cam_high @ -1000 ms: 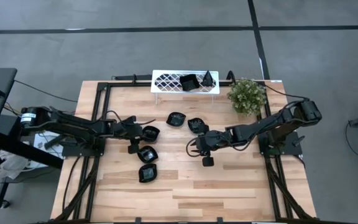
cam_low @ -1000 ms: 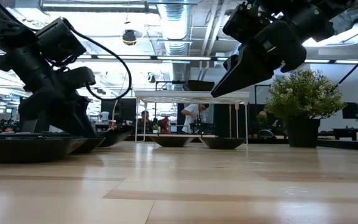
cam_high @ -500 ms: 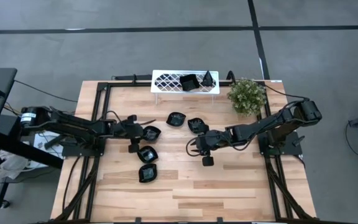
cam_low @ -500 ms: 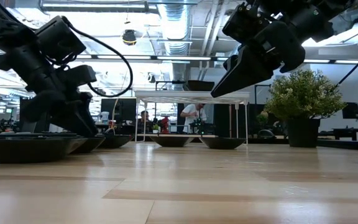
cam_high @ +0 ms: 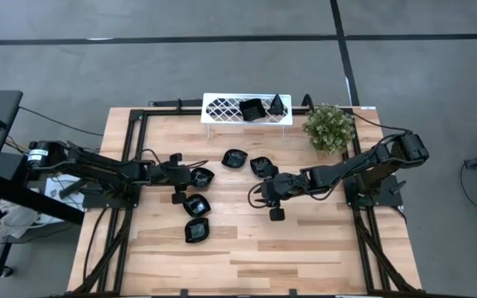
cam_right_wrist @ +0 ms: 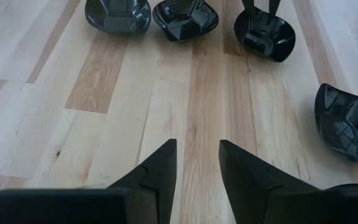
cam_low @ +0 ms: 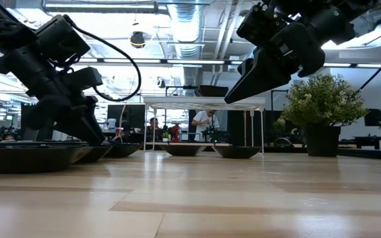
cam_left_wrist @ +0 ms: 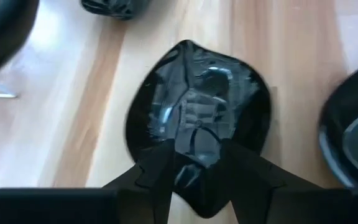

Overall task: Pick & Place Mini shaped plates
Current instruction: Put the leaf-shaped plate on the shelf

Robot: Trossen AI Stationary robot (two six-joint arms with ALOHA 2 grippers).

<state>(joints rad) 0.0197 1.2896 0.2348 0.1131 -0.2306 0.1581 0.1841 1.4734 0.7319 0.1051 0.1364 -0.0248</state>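
Several glossy black mini plates lie on the wooden table: a teardrop one (cam_high: 203,175) (cam_left_wrist: 197,118), two nearer ones (cam_high: 195,204) (cam_high: 195,231), and two toward the far side (cam_high: 234,157) (cam_high: 262,166). Two more sit in the white lattice tray (cam_high: 222,108) at the far edge. My left gripper (cam_high: 185,175) (cam_left_wrist: 196,149) is open and low, with its fingers standing on either side of the teardrop plate's narrow end. My right gripper (cam_high: 255,194) (cam_right_wrist: 197,146) is open and hovers above bare wood near mid-table. My left gripper slants down from the table's left, its fingers (cam_left_wrist: 160,165) on either side of the teardrop plate's pointed end (cam_left_wrist: 194,193). The plate rests flat on the table. Whether the fingers touch its rim, I cannot tell.
A small green bushy plant (cam_high: 328,127) stands at the far right, next to the tray. Black frame rails run along the table's left and right sides. Bare wood spreads over the near half of the table. People show in the room beyond the table (cam_low: 204,125).
My left gripper has crept a little toward the table's right, closing in on the teardrop plate. In the low view that plate's raised edge has settled flat. My right arm has kept still.
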